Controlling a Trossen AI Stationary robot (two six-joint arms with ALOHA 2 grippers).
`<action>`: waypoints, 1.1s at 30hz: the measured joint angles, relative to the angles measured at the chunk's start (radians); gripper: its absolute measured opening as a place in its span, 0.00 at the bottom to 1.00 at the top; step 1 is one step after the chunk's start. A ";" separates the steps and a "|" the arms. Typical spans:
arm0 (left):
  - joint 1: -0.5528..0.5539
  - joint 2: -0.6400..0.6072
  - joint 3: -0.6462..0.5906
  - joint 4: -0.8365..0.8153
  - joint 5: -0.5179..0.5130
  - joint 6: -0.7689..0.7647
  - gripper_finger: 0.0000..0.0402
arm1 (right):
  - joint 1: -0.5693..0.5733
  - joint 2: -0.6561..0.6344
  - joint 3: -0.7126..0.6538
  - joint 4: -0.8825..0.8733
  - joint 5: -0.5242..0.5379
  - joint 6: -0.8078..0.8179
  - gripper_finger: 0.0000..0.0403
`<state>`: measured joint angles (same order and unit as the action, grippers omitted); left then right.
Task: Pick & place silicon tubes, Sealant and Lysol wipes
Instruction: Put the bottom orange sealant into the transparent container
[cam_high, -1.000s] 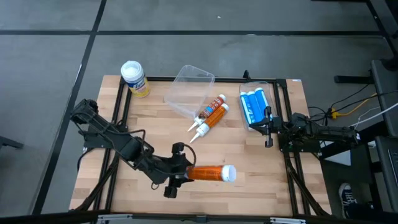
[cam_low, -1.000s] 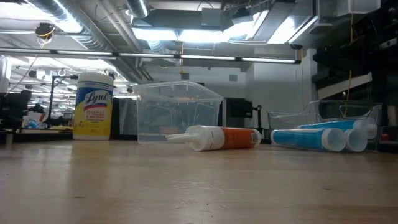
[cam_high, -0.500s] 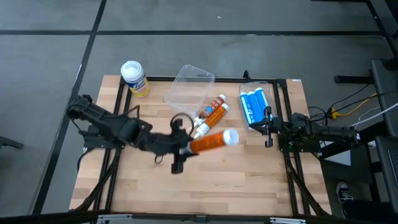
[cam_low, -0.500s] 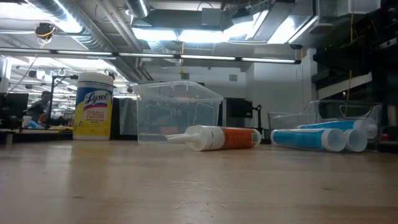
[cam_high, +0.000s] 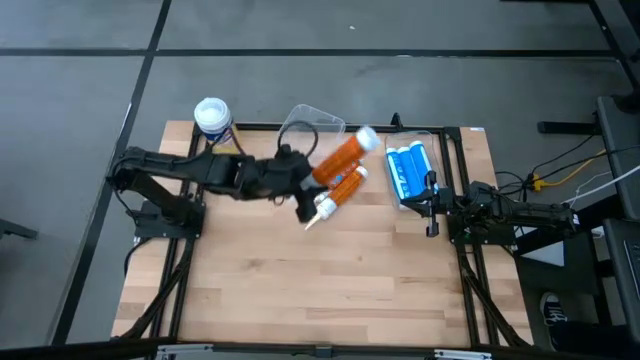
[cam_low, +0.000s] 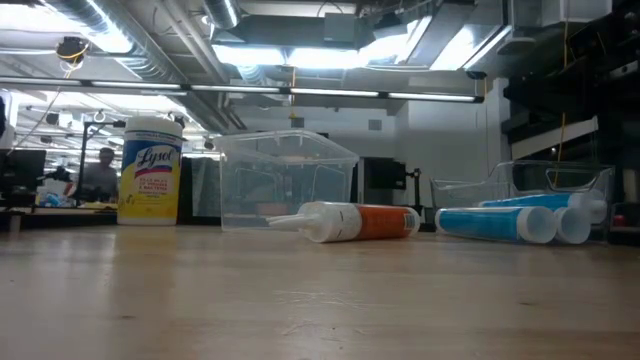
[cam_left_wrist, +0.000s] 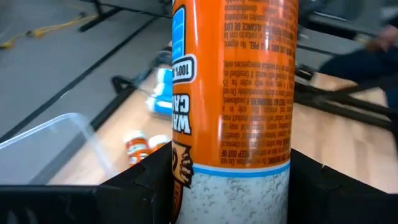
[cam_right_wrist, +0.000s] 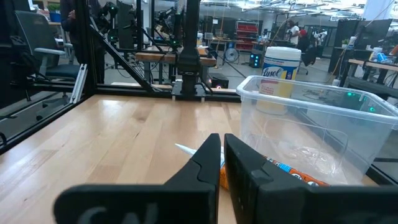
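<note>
The left gripper (cam_high: 305, 180) clenched a stiff, slick orange sealant cartridge (cam_high: 340, 157) near its nozzle end above the clear plastic bin (cam_high: 300, 140), right gripper (cam_high: 432, 205) shut, idle beside the desk (cam_high: 330, 290).

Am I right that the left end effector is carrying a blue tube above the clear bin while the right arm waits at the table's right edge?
Not quite: the tube in the left end effector is orange, not blue, as the high view shows. The rest holds: it hangs by the clear bin, and the right end effector waits at the right edge.
</note>
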<state>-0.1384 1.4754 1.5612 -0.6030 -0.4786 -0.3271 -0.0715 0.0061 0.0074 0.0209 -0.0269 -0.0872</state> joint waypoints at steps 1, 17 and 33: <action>0.018 0.000 0.000 0.000 -0.001 -0.012 0.51 | 0.000 0.000 0.000 0.000 0.000 0.000 0.06; 0.270 0.000 0.000 -0.142 -0.002 -0.160 0.51 | 0.000 0.000 0.000 0.000 0.000 0.000 0.06; 0.421 0.016 0.002 -0.141 0.112 -0.200 0.51 | 0.000 0.000 0.000 0.000 0.000 0.000 0.06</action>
<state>0.2825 1.4910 1.5627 -0.7441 -0.3667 -0.5274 -0.0711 0.0061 0.0074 0.0209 -0.0269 -0.0872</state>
